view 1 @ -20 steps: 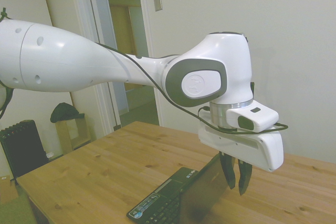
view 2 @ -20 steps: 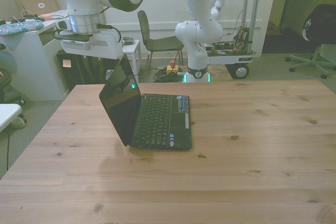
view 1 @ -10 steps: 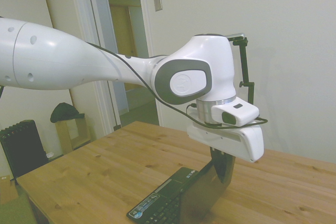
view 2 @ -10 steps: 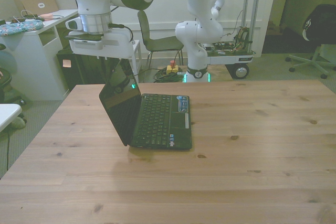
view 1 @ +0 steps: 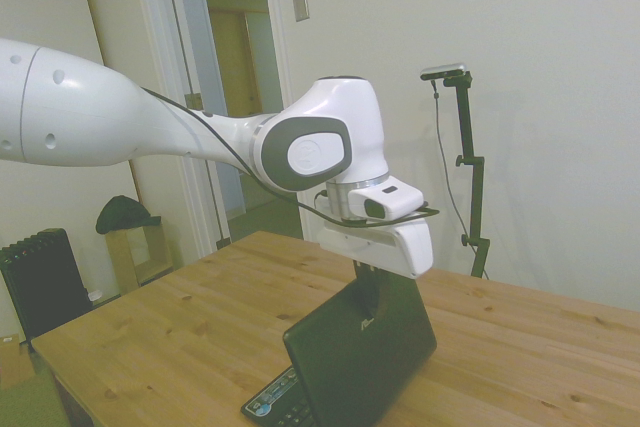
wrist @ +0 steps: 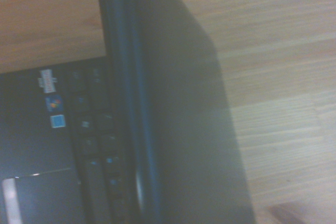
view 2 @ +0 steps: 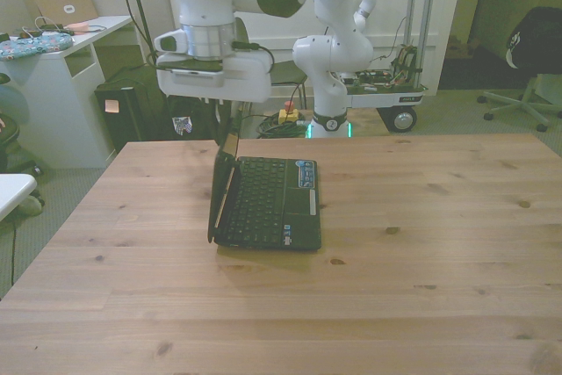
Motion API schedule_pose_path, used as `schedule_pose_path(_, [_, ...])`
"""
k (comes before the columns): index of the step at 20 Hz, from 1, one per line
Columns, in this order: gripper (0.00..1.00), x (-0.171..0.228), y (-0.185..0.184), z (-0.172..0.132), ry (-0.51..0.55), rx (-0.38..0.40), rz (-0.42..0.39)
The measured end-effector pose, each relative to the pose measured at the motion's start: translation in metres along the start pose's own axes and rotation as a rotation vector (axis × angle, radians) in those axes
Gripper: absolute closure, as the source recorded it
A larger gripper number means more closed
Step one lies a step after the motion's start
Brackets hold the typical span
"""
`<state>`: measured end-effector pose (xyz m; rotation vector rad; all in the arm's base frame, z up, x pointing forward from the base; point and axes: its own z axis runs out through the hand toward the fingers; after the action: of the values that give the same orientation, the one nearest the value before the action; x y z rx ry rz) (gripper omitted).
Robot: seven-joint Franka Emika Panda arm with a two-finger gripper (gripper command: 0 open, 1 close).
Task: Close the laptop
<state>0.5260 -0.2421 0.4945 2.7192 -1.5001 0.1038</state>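
Note:
The black laptop (view 2: 268, 204) lies on the wooden table (view 2: 413, 296) toward the front view's left, keyboard up. Its matte lid (view 1: 362, 352) stands nearly upright, seen edge-on in the front view. My gripper (view 1: 368, 290) hangs at the lid's top edge, on its outer side, and its fingers show as one narrow dark bar, shut on nothing. In the front view the gripper (view 2: 230, 118) sits just above the lid's top corner. The wrist view shows the blurred lid (wrist: 184, 129) from above, the keyboard (wrist: 89, 129) and a small blue sticker (wrist: 58, 121).
Behind the table stands a second white robot arm (view 2: 338, 41) on a wheeled cart, with a chair (view 2: 263, 69) beside it. A white desk (view 2: 53, 59) is off the front view's left and an office chair (view 2: 531, 50) off its right.
The arm has swept toward the front view's right, pushing the lid from a wide-open backward tilt to nearly upright. The gripper has gone from behind the lid to its top edge.

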Motion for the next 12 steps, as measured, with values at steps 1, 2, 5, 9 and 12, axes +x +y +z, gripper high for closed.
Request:
schedule_pose_path(1, [1.0, -0.007, -0.01, 0.002, -0.001, 0.001, -0.006])
schedule_pose_path(2, [1.0, -0.014, -0.02, 0.004, -0.001, 0.002, -0.009])
schedule_pose_path(5, [1.0, -0.036, -0.047, 0.016, -0.008, 0.002, -0.024])
schedule_pose_path(9, [1.0, -0.065, -0.069, 0.051, -0.03, -0.013, -0.043])
schedule_pose_path(12, [1.0, -0.082, -0.065, 0.087, -0.055, -0.031, -0.049])
